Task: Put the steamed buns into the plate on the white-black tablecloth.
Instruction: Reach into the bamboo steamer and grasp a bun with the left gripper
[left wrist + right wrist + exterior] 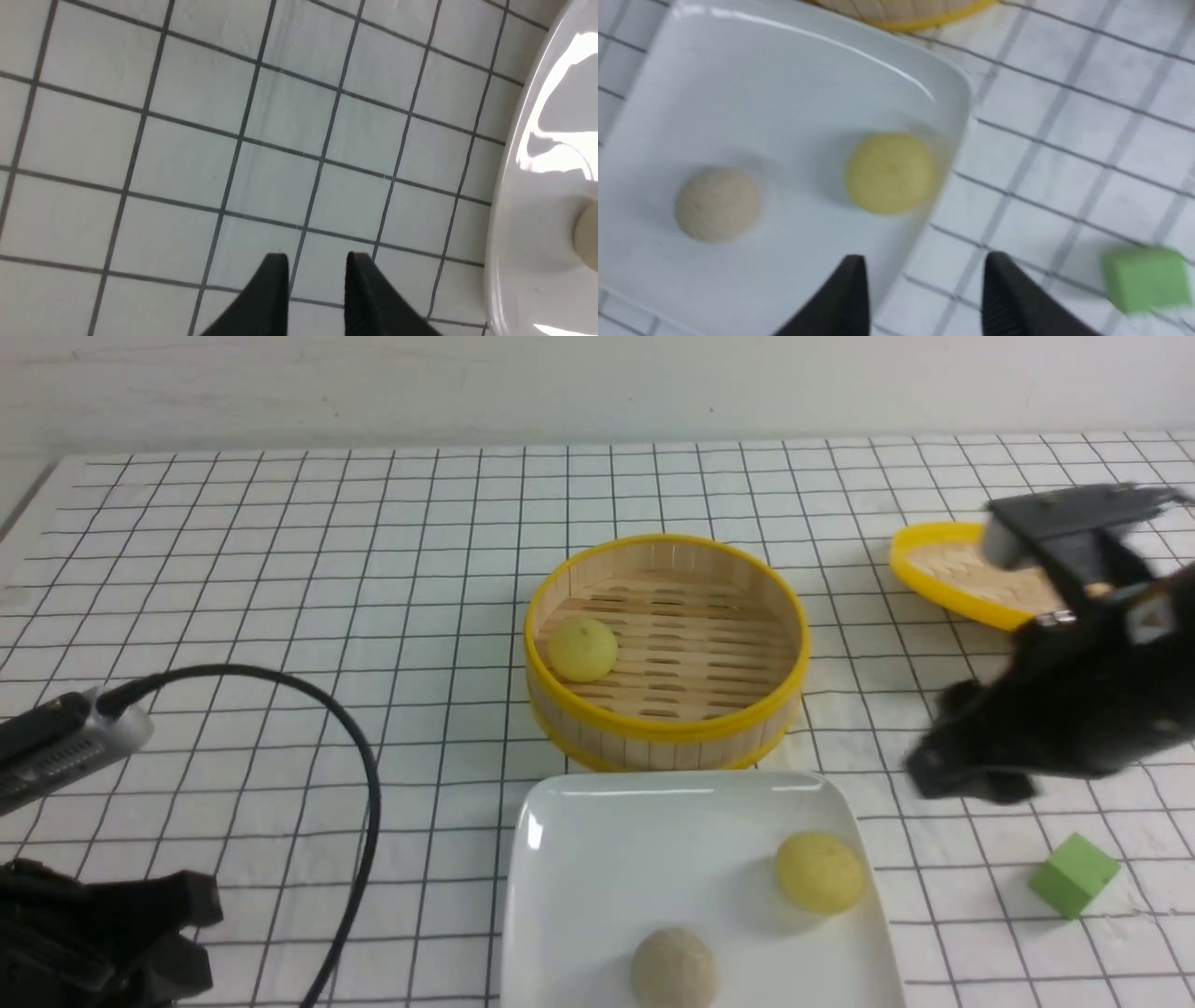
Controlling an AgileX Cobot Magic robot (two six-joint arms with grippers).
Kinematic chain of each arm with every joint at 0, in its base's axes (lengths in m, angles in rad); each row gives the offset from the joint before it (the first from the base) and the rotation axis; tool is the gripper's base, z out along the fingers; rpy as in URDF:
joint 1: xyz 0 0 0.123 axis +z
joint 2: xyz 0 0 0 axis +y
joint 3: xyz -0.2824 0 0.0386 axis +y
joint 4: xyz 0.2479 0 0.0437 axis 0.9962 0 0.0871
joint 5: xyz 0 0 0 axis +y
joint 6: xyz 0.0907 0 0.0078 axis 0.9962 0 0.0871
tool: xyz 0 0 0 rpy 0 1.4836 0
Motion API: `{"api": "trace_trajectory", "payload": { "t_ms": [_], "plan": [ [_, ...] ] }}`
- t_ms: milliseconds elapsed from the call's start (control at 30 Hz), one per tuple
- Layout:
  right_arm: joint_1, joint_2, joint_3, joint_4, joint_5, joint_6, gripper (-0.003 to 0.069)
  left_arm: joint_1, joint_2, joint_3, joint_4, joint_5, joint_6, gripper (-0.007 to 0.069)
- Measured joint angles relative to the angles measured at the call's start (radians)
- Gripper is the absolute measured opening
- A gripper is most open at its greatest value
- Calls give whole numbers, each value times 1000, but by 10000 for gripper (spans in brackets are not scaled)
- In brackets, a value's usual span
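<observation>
One pale yellow steamed bun (582,650) lies in the round bamboo basket (667,728) on the white-black tablecloth (280,569). A second yellow steamed bun (820,871) (889,173) rests on the white square plate (560,812) (738,93), near its right rim. My right gripper (966,782) (924,261) hangs open and empty just off the plate's right edge, blurred by motion. My left gripper (201,933) (315,261) is low at the front left, over bare cloth left of the plate (528,224). A narrow gap shows between its fingers, with nothing in it.
A greyish-beige bun (673,969) (717,204) (589,233) sits on the plate's front part. A green cube (1074,875) (1146,279) lies on the cloth right of the plate. The basket's yellow-rimmed lid (952,574) lies at the back right. A black cable (364,775) loops at the left.
</observation>
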Motion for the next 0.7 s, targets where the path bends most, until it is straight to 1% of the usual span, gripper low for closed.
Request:
{"api": "trace_trajectory", "payload": {
  "t_ms": [33,67,133,167,233,300,333,400,433,467,533,567,600,633,700],
  "plan": [
    [-19,-60,13,-31,53,9,232,0,23,-18,-12,-2,15,111],
    [-39,-111,33,-62,102,20,128,0,52,-47,-26,5,53,60],
    [-62,-203,89,-86,146,30,22,0,110,-96,-56,21,123,20],
    [-69,-262,136,-95,161,31,-3,0,159,-138,-89,34,174,7],
    [-75,-344,212,-97,158,32,-13,-6,244,-207,-157,53,245,2],
    [-76,-407,278,-95,142,32,-13,-36,320,-281,-215,62,294,2],
    [-76,-440,314,-95,129,32,-13,-59,353,-316,-231,62,304,2],
    [-76,-499,386,-93,88,32,-13,-136,449,-430,-249,52,296,2],
    [-76,-502,391,-93,84,32,-13,-152,466,-450,-249,49,293,2],
    [-76,-524,428,-92,58,32,-13,-219,545,-534,-240,32,236,4],
    [-76,-531,452,-92,33,32,-12,-284,625,-649,-191,10,155,29],
    [-76,-531,455,-92,31,32,-11,-298,643,-672,-177,10,146,29],
    [-76,-531,464,-92,17,32,-10,-351,715,-768,-105,4,81,74],
    [-76,-531,464,-92,15,32,-10,-357,724,-780,-95,4,64,79],
    [-76,-531,468,-92,-9,32,-8,-421,832,-921,33,4,-20,164]
  ]
}}
